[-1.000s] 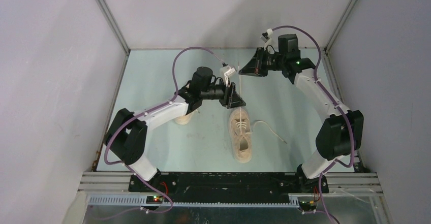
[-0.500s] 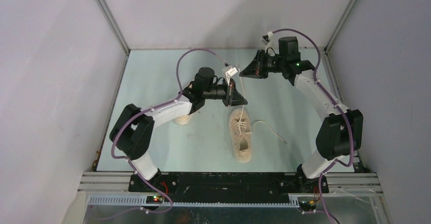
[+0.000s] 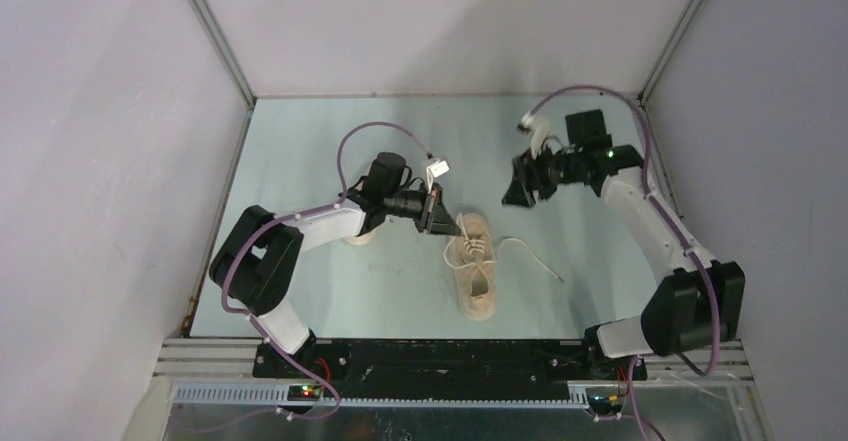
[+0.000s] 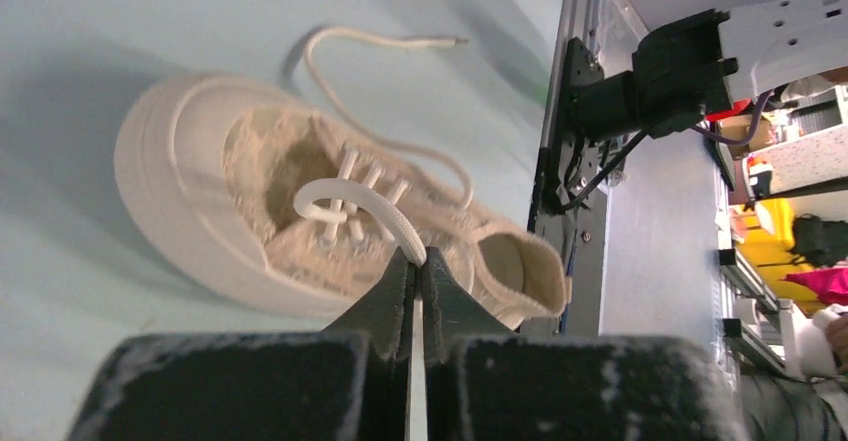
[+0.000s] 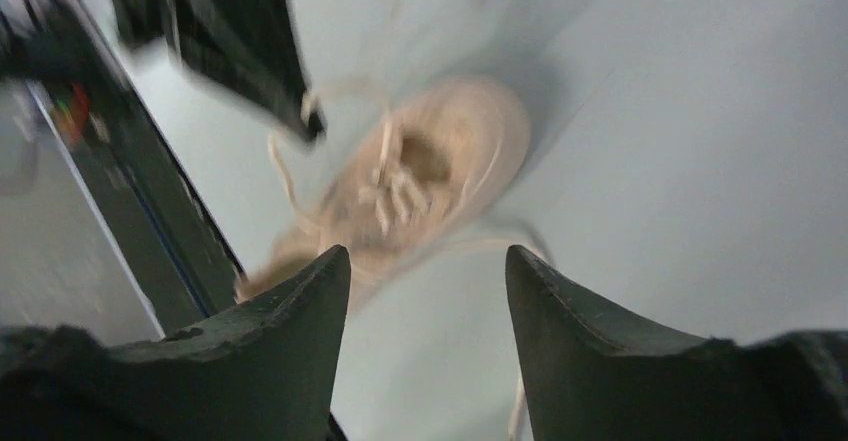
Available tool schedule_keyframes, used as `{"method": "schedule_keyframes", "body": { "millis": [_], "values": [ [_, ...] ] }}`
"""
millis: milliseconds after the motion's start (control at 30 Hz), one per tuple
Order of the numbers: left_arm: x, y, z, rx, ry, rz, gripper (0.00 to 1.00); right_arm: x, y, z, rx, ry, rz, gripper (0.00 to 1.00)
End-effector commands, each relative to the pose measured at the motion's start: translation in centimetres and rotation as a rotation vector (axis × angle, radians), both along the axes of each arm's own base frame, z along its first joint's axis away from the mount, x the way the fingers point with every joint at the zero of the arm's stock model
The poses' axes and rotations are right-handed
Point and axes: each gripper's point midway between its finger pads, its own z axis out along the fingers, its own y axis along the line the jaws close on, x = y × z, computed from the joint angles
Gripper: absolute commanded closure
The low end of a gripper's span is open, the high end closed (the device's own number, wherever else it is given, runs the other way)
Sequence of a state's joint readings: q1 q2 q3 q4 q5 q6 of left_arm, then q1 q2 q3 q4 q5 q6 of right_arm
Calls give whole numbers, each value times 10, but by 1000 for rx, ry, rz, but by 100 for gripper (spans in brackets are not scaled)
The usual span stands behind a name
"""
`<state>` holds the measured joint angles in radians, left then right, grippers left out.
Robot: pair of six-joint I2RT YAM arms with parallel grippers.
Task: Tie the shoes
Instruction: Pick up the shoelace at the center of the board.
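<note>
While our left gripper [image 4: 415, 261] clamps a lace [image 4: 345, 199] of the shoe [image 4: 190, 186], our right gripper [image 5: 425, 256] hovers nearby, fingers [image 5: 285, 346] spread.

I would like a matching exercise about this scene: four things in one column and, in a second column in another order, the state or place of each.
1. left gripper
2. right gripper
3. middle shoe
4. other shoe

a. partly under the left arm
b. jaws open, nothing between them
c. jaws shut on a lace
d. lies uncovered, in full view

Pairs: 1-c, 2-b, 3-d, 4-a
</note>
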<state>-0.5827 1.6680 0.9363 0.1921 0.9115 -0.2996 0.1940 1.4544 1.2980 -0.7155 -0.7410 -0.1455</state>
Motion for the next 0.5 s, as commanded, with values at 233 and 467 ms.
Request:
{"method": "schedule_keyframes", "body": {
  "millis": [233,467],
  "values": [
    [2,11,5,-70,67,-30,100,-159,9,-167,-575,-199,866,68],
    [2,14,0,-69,132,-12,100,-165,55,-180,-575,-275,914,70]
  ]
}}
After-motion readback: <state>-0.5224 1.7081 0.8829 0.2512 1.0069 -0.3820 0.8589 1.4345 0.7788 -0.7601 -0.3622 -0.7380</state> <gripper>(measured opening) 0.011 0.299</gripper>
